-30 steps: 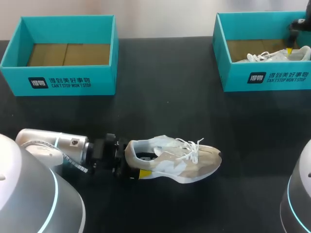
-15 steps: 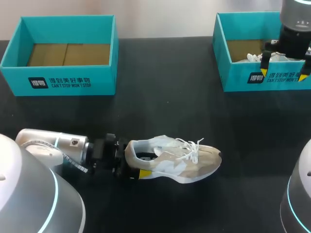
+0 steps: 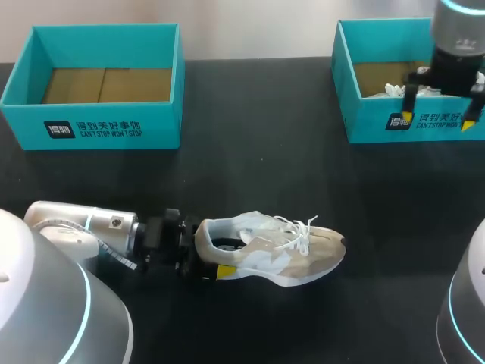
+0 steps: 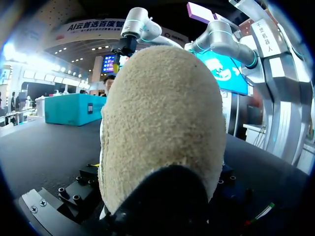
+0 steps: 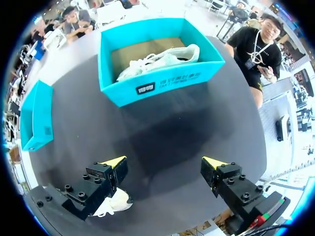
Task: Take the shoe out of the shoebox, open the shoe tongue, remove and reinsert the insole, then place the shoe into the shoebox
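Your right gripper (image 3: 437,120) has moved clear of the far right box (image 3: 371,125), fingers wide and empty, with a second shoe (image 5: 157,61) left inside. Near left, your left gripper (image 3: 218,259) stays clamped on the heel of the shoe (image 3: 280,250) on the table (image 3: 258,167). Opening the tongue looks next.

Black matte table (image 3: 258,114) across the whole head view, from lower edge up to the pale strip along the top edge. Open-topped teal box (image 3: 364,125) at upper right, standing on the table, cut off by the right edge; dark label with light print on its front wall. Brown cardboard floor (image 3: 375,76) visible inside. White shoe (image 3: 394,89) lying inside on that floor, laces showing, partly hidden.

Right wrist view: same teal box (image 5: 197,73) on the table (image 5: 162,128), white shoe (image 5: 157,61) lying lengthwise inside, along the near wall.
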`<state>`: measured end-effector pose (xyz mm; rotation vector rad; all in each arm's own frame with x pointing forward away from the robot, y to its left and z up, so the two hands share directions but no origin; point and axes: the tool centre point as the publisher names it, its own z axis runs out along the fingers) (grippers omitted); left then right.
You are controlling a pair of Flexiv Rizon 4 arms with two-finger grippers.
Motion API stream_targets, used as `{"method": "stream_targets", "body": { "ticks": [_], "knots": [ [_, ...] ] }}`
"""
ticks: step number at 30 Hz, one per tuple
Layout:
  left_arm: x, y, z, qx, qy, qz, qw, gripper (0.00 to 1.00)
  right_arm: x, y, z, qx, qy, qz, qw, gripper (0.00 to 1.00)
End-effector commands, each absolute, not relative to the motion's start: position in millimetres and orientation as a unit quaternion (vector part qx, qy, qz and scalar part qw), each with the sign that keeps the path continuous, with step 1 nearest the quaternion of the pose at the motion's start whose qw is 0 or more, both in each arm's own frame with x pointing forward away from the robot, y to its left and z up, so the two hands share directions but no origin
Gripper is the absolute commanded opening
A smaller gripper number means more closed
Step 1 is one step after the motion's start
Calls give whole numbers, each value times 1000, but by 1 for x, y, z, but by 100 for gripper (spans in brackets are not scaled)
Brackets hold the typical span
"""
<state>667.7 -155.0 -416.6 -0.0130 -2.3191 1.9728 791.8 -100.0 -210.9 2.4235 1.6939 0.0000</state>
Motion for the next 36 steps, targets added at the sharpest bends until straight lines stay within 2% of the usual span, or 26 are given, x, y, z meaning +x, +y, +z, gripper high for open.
{"method": "stream_targets", "body": {
  "ticks": [1, 8, 11, 24, 27, 36],
  "knots": [
    [667, -154, -419, -3, -761, 647, 47, 0, 779, -61, -218, 817, 562, -16, 124, 100],
    [667, -154, -419, -3, -761, 647, 47, 0, 753, -30, -223, 825, 550, -14, 130, 100],
    [667, -154, -419, -3, -761, 647, 47, 0, 738, -14, -229, 828, 549, -24, 114, 100],
    [667, -154, -419, -3, -761, 647, 47, 0, 738, -14, -229, 828, 549, -24, 114, 100],
    [667, -154, -419, -3, -761, 647, 47, 0, 729, 21, -234, 806, 571, -18, 152, 100],
    [667, -154, -419, -3, -761, 647, 47, 0, 699, 88, -248, 745, 650, -11, 146, 100]
  ]
}}
